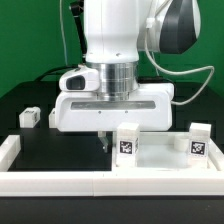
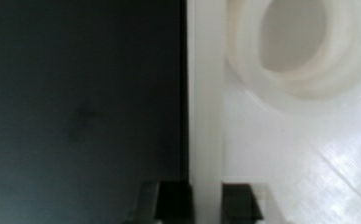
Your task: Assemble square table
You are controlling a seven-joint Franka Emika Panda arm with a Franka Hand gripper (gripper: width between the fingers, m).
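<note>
The square table's white slab [image 1: 160, 157] lies at the exterior view's lower right, with two tagged white leg blocks [image 1: 127, 145] [image 1: 198, 143] standing upright on it. Another leg block [image 1: 28, 117] lies on the black table at the left. My gripper [image 1: 103, 141] is down at the slab's left edge. In the wrist view the slab [image 2: 301, 130] shows a round corner recess [image 2: 292, 45]. My gripper [image 2: 205, 192] has its fingers [image 2: 168, 203] close together astride the slab's thin edge strip, one over the dark table and one over the slab.
A low white border wall [image 1: 60, 181] runs along the front and up the left side [image 1: 8, 150]. The black table top [image 1: 50, 145] lies between wall and slab. A green backdrop stands behind.
</note>
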